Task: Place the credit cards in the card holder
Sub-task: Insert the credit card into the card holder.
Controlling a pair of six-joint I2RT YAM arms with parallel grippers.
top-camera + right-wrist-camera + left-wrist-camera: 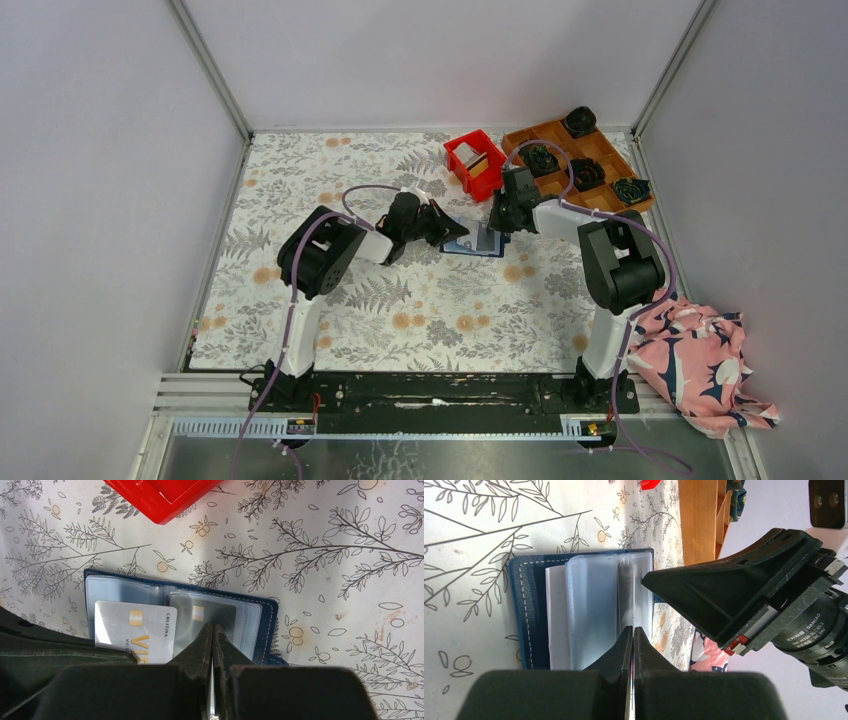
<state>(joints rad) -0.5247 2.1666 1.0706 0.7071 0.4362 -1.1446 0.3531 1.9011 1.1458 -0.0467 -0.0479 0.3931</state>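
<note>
The navy card holder (485, 243) lies open on the flowered table, its clear sleeves up; it also shows in the left wrist view (526, 610) and the right wrist view (269, 630). My left gripper (632, 630) is shut on a pale silver credit card (135, 630), held over the holder's left half; I see it edge-on in the left wrist view (625, 585). My right gripper (213, 627) is shut at the sleeves' near edge, a thin pale sliver between its fingers. A second card with a gold chip (198, 612) shows through a sleeve. In the top view both grippers, left (452, 229) and right (497, 222), meet at the holder.
A red bin (461, 163) with a pale and a tan piece inside stands just behind the holder. A wooden grid tray (560, 135) with dark rolled bundles is at the back right. A pink flowered cloth (700, 360) lies off the table's right front.
</note>
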